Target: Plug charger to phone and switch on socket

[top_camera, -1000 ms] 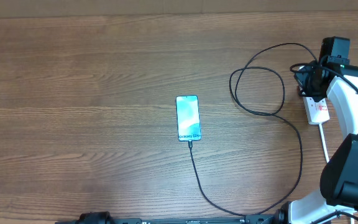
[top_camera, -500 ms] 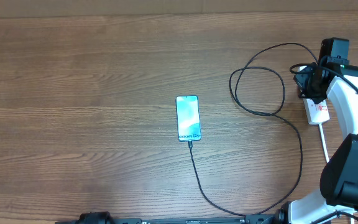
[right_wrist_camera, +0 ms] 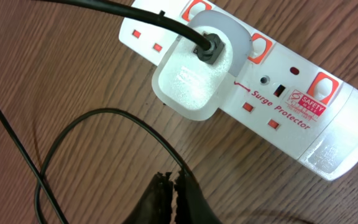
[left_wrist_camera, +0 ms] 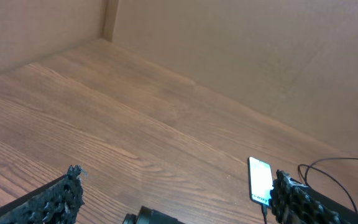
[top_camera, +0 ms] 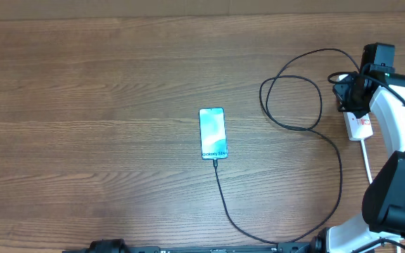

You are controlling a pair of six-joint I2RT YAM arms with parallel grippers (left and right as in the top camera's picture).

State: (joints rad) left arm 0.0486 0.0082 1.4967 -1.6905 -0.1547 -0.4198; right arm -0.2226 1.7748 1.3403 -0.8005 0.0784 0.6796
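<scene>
The phone [top_camera: 213, 133] lies flat mid-table, cyan screen up, also in the left wrist view [left_wrist_camera: 260, 180]. The charger's thin black cable [top_camera: 339, 176] runs from the phone's near end, sweeps right, loops and reaches a pale plug head [right_wrist_camera: 194, 81] seated in the white socket [right_wrist_camera: 278, 93] [top_camera: 361, 125]. Small red switches [right_wrist_camera: 248, 107] line the strip's side. My right gripper [right_wrist_camera: 174, 180] [top_camera: 344, 95] hovers just off the strip beside the plug, shut with nothing between its fingers; the cable loop [right_wrist_camera: 129, 121] passes right by its tips. My left gripper [left_wrist_camera: 178, 175] is open and holds nothing, far from the phone.
The socket's thick white cord [top_camera: 366, 158] trails toward the table's near right edge. The right arm [top_camera: 399, 126] stands over that corner. A cardboard wall [left_wrist_camera: 229, 50] runs along the back of the wooden table [top_camera: 104, 105].
The right gripper has edged very slightly toward the cord end of the socket. Phone, cable and left gripper have not moved.
</scene>
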